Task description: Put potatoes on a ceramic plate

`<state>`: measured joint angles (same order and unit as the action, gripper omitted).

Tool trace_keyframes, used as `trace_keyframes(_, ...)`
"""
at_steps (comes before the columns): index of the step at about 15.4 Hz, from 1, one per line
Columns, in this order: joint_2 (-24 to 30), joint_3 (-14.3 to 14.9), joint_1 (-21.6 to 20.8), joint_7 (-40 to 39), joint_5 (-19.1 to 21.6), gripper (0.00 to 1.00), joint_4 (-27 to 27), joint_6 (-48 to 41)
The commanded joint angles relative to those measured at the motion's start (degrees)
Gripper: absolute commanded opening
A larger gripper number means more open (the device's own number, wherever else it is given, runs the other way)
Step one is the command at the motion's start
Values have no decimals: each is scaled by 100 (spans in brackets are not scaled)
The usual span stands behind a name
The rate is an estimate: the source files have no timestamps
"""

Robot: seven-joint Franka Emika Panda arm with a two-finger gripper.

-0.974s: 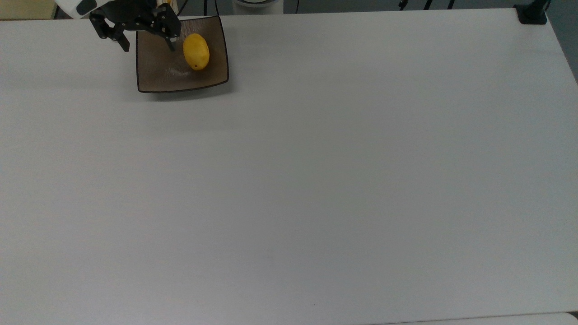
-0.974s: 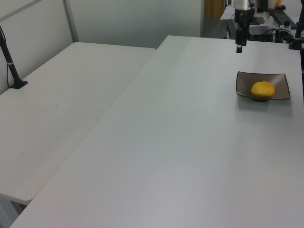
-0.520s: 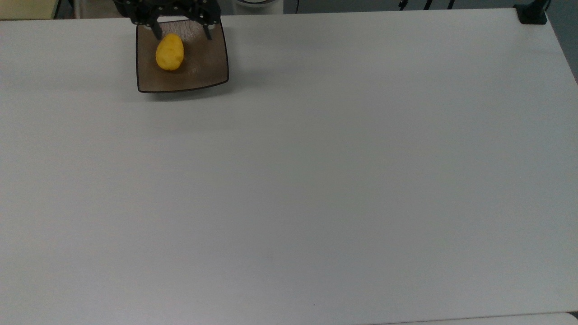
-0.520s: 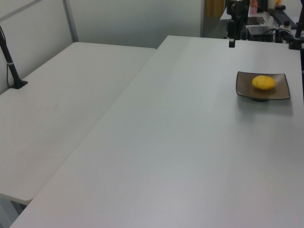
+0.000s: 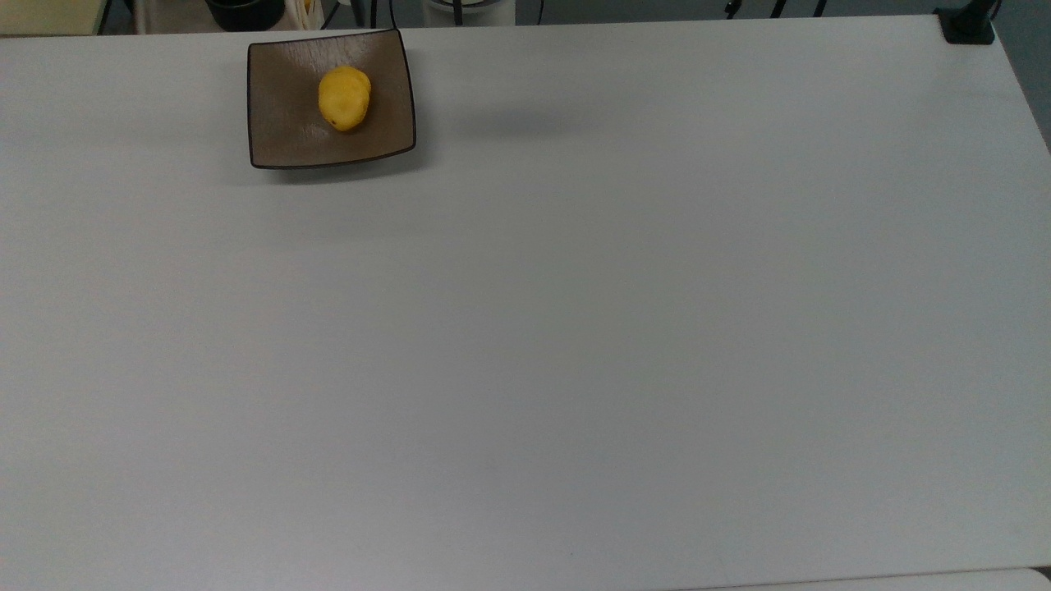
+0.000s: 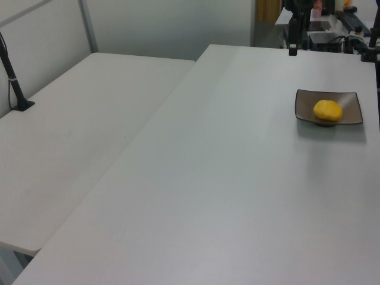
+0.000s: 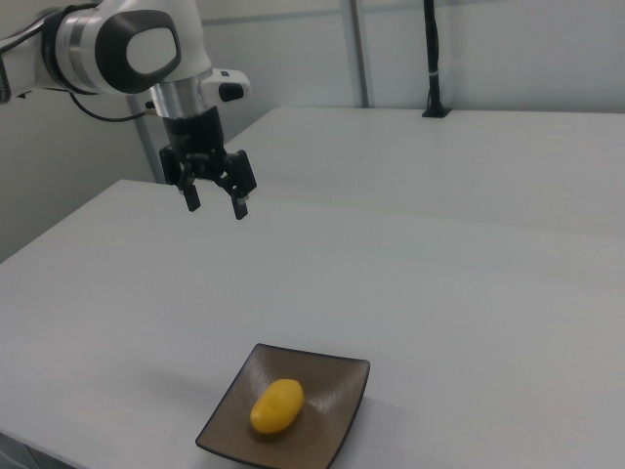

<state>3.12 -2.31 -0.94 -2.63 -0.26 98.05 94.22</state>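
Observation:
The potato (image 5: 344, 98), a small bright-yellow oval, lies loose in the dip of the square brown-grey ceramic plate (image 5: 283, 123). The plate stands at the top view's upper left, close to the table's edge. In the left view the potato (image 6: 328, 110) lies on the plate (image 6: 304, 104) at the right. In the right view the potato (image 7: 276, 405) rests on the plate (image 7: 332, 396) at the bottom. My gripper (image 7: 216, 203) hangs open and empty high above the table, well away from the plate. Its dark fingers (image 6: 293, 48) show past the plate in the left view.
The white table (image 5: 575, 328) stretches wide from the plate. A second white table (image 6: 77, 119) adjoins it at the left view's left, with a black post (image 6: 13, 77) on it. A black clamp (image 5: 969, 25) sits at the top view's upper right corner.
The gripper has risen off the plate and left the top view. The potato, which had rolled to the top view's left on the plate, has settled back near the plate's middle.

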Motion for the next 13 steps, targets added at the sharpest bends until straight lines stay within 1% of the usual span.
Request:
trace_keyframes(1,-65,11,-204,359,-88,100,82,263)
trace_keyframes(5,-189,11,-204,255,-124,100,73,203)
trace_keyframes(6,-171,89,-170,185,-80,100,65,159)
trace_keyframes(8,-154,239,-134,-236,69,100,47,150)
trace_keyframes(13,-145,240,-143,-229,70,100,73,158)
